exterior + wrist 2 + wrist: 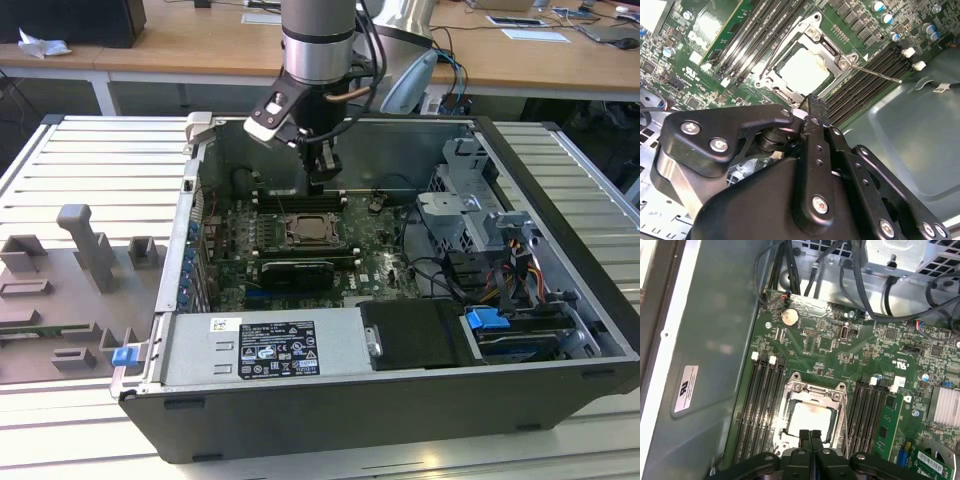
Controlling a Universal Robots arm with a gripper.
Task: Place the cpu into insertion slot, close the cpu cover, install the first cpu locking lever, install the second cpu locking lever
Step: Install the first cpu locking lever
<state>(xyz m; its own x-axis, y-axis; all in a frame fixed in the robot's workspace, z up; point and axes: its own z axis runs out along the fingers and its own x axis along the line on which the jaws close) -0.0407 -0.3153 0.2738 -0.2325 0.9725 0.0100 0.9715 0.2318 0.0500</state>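
The cpu point(810, 416) lies flat in the insertion slot point(292, 238), its pale metal top showing in both wrist views point(805, 70). The cpu cover point(812, 390) is down over it, framing the chip. A thin metal locking lever point(875, 74) sticks out sideways from the socket over the black memory slots; in the first wrist view it runs along the socket's side point(844, 415). My gripper point(810, 432) hangs just above the socket's edge, shut with nothing between its fingers. In the exterior view the gripper point(322, 183) is above the far side of the socket.
Long black memory slots point(762, 405) flank the socket on both sides. The case's grey wall point(705, 365) stands close by. Cables and a drive cage point(480, 235) fill the exterior view's right, with a power supply point(265, 350) in front. Grey fixtures point(90, 250) sit outside the case.
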